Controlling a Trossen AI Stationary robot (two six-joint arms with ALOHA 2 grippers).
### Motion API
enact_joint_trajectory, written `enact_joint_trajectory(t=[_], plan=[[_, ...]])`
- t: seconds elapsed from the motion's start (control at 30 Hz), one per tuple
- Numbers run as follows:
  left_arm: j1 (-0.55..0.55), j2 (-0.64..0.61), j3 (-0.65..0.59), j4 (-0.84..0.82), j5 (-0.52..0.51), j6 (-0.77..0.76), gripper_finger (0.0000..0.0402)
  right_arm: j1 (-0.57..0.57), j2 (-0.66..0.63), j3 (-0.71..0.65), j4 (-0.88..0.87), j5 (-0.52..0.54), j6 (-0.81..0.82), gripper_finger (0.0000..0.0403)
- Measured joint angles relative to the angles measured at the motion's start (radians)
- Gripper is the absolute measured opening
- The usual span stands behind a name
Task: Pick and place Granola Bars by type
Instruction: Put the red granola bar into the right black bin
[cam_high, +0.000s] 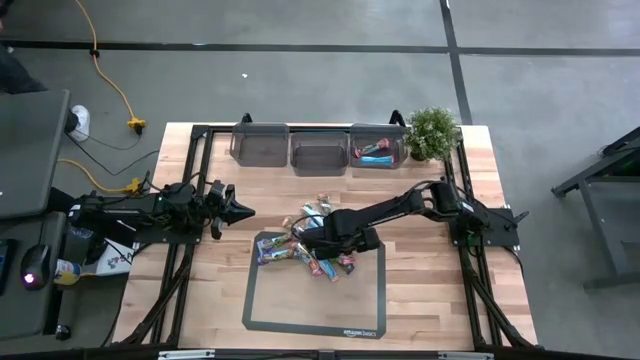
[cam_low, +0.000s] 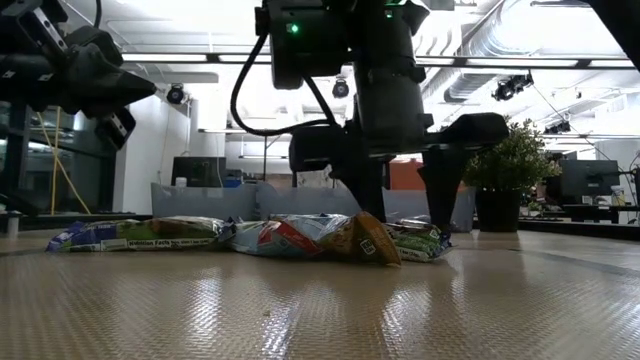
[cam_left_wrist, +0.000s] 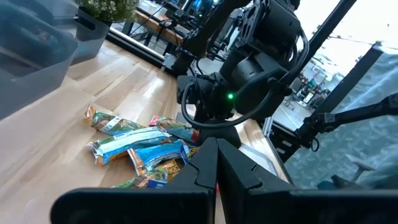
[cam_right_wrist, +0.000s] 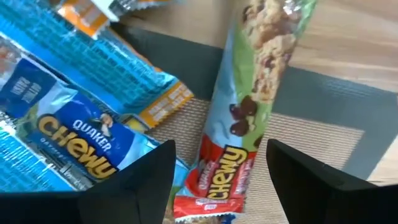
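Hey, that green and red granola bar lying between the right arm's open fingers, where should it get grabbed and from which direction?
Grip the green and red granola bar across its narrow width, near the middle, coming straight down from above. It lies flat and long on the gray mat, and the right end effector is open with a finger on each long side. The blue bar sits close, so stay centred.

Robotics lab or workshop, industrial hall. Wooden counter (cam_high: 420, 290) on grey concrete floor (cam_high: 300, 80) with dark taped lines. Yellow cable (cam_high: 112, 85) runs across floor left of counter to wall plug. Desk with mouse (cam_high: 32, 262) just left of counter. Beyond counter: exposed ceiling ducts (cam_low: 500, 50), monitors (cam_low: 197, 170), other rigs. Potted plant (cam_high: 432, 132) on counter's far right corner.
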Motion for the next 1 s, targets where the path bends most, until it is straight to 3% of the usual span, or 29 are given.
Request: enact_joint_trajectory(t=[0.57, 1.0], plan=[[0.000, 0.000, 0.000, 0.000, 0.000, 0.024, 0.0001, 0.000, 0.000, 0.000, -0.005, 0.016, -0.001, 0.0146], [0.000, 0.000, 0.000, 0.000, 0.000, 0.024, 0.0001, 0.000, 0.000, 0.000, -0.005, 0.015, 0.005, 0.0137]])
